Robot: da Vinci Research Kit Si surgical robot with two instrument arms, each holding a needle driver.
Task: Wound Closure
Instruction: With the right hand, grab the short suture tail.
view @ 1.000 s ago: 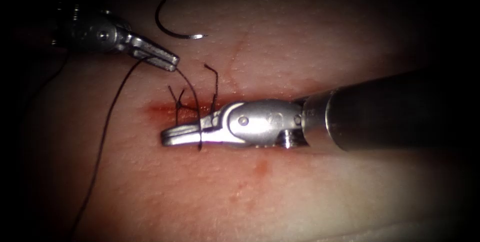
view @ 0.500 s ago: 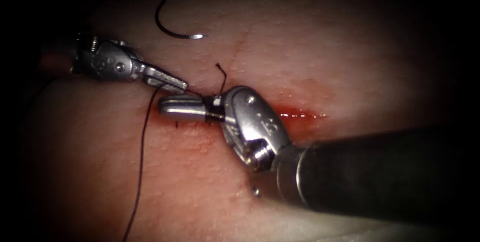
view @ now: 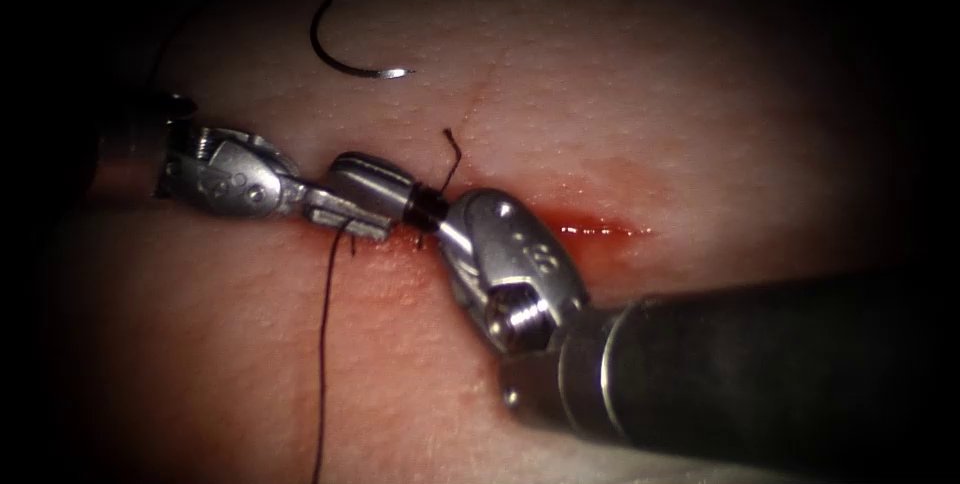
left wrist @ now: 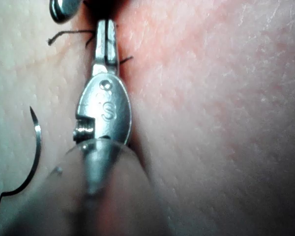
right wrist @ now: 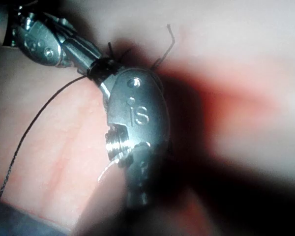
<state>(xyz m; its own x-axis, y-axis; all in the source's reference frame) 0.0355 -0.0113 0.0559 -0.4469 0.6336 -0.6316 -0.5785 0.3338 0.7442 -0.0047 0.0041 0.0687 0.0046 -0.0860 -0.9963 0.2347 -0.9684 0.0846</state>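
Dim endoscope view, dark vignetted edges

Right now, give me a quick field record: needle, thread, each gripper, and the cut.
needle: lying free on the tissue, above the cut, held by neither tool, not in the tissue
left gripper: shut on the thread, which hangs down from it
right gripper: lying over the left gripper's tip at the cut; jaw state unclear
cut: red fluid along it
cut end of thread: standing up by the right tool's wrist
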